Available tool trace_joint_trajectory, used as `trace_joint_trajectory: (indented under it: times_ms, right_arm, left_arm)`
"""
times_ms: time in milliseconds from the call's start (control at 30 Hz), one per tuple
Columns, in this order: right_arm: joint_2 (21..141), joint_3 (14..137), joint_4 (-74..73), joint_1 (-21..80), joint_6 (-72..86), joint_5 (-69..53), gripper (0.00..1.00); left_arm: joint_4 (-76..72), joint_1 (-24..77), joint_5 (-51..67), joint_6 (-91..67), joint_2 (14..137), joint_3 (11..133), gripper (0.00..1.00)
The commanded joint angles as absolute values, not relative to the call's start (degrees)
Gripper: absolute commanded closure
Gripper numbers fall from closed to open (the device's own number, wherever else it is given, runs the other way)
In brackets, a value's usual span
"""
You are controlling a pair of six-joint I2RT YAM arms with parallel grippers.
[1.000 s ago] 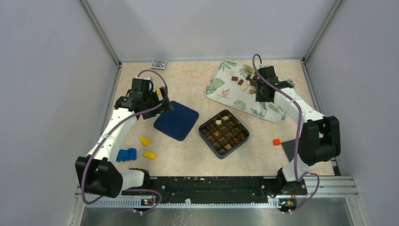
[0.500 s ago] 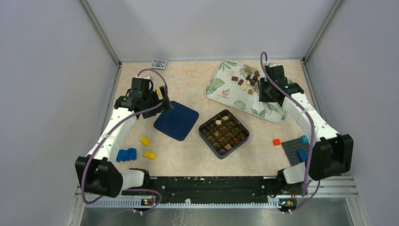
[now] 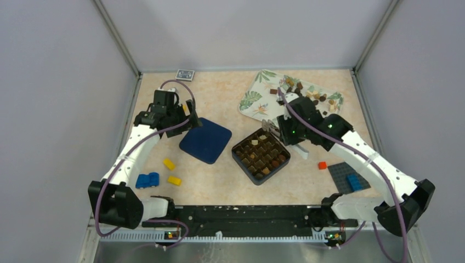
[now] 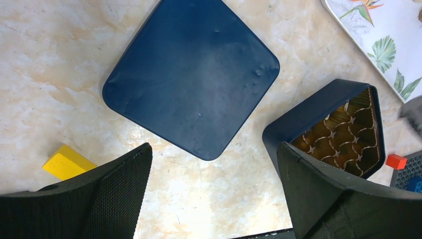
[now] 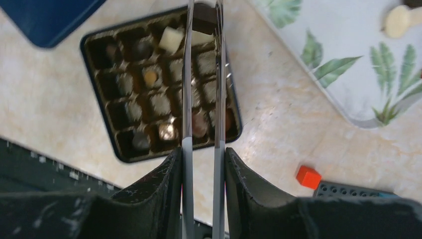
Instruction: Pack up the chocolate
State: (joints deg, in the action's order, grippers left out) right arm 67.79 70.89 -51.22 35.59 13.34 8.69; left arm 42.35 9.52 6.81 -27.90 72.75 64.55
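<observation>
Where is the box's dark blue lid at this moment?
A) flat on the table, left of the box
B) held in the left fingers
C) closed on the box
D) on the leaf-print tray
A: the dark blue lid lies flat on the table, apart from the uncovered box and to its left.

Right arm slanting across near edge of leaf tray, right gripper holding metal tongs that pinch a chocolate above far corner of box, narrow bare strip between lid and box, open tabletop before box, yellow bricks, blue toy near-left, red brick, grey baseplate near-right
</observation>
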Motion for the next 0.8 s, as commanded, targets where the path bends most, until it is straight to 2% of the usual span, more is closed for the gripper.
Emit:
trace_joint_trajectory:
  times_ms: [0,133,567,767]
  right_arm:
    - [66.8,72.6,-58.4,43.1,13.0,8.4,0.86]
    - [67.6,71.2,-59.7,45.9,13.1,7.7,0.86]
    - [68.2,65.8,-53.9,46.2,12.7,6.7,0.85]
    - [68.8,65.4,-52.4,46.3,12.6,6.8,0.77]
  left_arm:
    - [40.2,9.2,6.1,-27.7,72.3,65.5,0.01]
    - [40.1,9.2,6.0,-28.3,72.1,65.6,0.01]
    - [40.5,9.2,5.9,-28.6,71.5,65.4,0.01]
    - [40.4,9.2,6.0,-28.9,71.4,65.2,0.01]
